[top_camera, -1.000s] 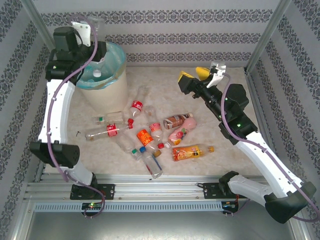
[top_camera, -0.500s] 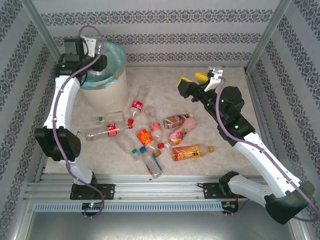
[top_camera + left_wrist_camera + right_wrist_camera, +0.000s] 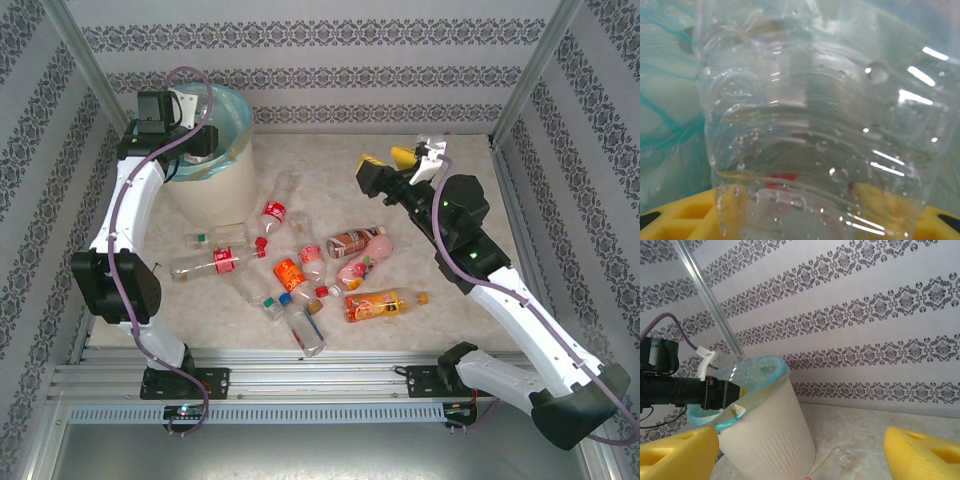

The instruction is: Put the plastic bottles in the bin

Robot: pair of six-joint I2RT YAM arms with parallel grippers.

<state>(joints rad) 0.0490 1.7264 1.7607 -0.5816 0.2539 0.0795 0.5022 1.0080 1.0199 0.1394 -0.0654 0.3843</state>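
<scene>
Left gripper (image 3: 198, 140) is at the far left, over the mouth of the bin (image 3: 215, 190), pinching a clear bottle (image 3: 810, 130) across its ribbed body. In the wrist view the yellow pads sit either side of it, with the blue-green bag (image 3: 240, 125) right behind. So that one looks about ready to be dropped, I'd say.

Right gripper (image 3: 387, 155) hangs over the far right of the counter (image 3: 330, 165), jaws spread wide with nothing between them.

The rest of the bottles (image 3: 300, 270) lie scattered on their sides mid-counter, near the bin's base and off to its right. Among them are an orange-label one (image 3: 378, 303) nearest the right arm, a brown-label one (image 3: 355, 241) and a long red-label one (image 3: 215, 263) on the left.

Handling-wise, my guess is these are mostly empty and very light. The walls are thin, so they'll dent if squeezed hard, and the smooth plastic is slippery. The held one has droplets on it too. Lying down they'll roll away from a nudge, so I'd come in across the body, roughly mid-length over the label. The jaws should straddle the round sides, not the tapered neck or the cap
</scene>
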